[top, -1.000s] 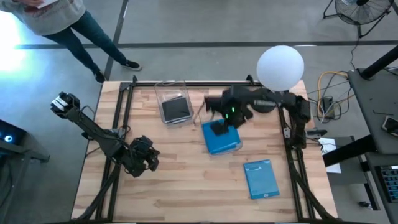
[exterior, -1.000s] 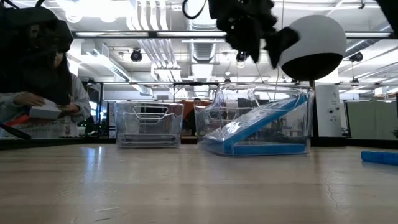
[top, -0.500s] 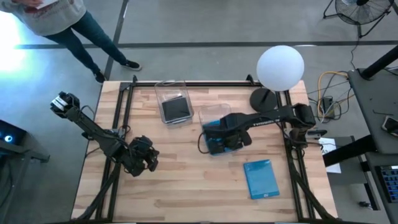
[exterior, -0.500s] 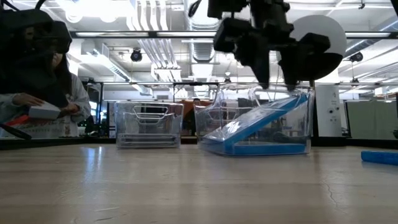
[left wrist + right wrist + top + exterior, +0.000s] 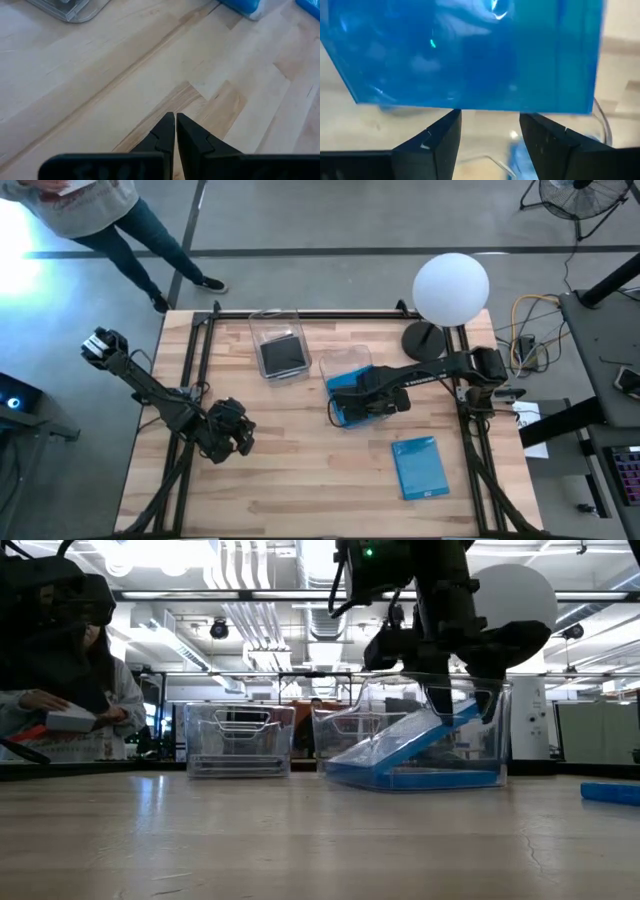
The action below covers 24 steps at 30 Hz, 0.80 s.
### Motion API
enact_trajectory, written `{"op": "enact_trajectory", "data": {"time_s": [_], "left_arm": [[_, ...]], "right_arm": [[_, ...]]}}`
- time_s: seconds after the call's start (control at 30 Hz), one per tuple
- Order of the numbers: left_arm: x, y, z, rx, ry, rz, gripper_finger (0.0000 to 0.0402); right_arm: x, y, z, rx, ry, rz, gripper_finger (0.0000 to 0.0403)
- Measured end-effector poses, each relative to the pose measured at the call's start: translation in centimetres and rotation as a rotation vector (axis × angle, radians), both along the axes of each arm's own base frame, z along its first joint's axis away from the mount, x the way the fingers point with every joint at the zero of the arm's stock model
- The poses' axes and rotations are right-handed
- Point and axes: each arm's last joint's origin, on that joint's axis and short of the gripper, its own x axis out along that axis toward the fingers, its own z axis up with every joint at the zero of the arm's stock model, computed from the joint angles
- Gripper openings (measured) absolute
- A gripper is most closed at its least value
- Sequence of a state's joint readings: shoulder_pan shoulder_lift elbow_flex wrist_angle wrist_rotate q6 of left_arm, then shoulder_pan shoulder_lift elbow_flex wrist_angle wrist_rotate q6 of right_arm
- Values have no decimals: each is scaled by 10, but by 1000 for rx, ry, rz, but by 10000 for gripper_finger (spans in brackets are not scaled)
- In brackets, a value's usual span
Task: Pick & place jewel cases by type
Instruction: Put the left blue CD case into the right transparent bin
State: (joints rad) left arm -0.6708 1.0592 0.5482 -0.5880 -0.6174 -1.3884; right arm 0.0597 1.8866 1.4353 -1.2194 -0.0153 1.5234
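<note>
High view: the right gripper reaches into the clear bin; the left gripper waits well apart, shut and empty.

Low view: a tilted blue jewel case leans in that bin, under the fingers. Best to square up on its raised edge first.

Right wrist view: translucent blue, just ahead of spread, empty fingers.

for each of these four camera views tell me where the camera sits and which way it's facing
High: overhead, straight down on the table; both arms show.
Low: table height, level across; right gripper reaches into the clear bin.
Left wrist: above bare wood; shut fingers.
Right wrist: open fingers facing a blue jewel case.
High and low share that bin.
</note>
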Motion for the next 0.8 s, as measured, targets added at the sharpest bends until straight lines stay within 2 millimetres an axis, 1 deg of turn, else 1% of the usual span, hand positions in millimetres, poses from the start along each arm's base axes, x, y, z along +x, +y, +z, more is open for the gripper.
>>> {"op": "enact_trajectory", "data": {"time_s": [0.2,0.4,0.5,0.6,0.67,0.8], "left_arm": [[0,0,0,0,2,0,0],[-2,1,2,-12,-4,-3,0],[-3,2,4,-26,1,-10,0],[-5,3,5,-35,5,-14,0],[-7,4,6,-38,6,-16,0],[-9,6,8,-38,12,-20,0]], "right_arm": [[5,-5,0,-191,-69,-151,197],[9,-10,-2,-392,-190,-385,197],[9,-11,-6,-435,-231,-501,197],[4,-12,-15,-451,-227,-590,197],[-1,-12,-19,-459,-224,-633,197],[-6,-13,-28,-494,-220,-652,196]]}}
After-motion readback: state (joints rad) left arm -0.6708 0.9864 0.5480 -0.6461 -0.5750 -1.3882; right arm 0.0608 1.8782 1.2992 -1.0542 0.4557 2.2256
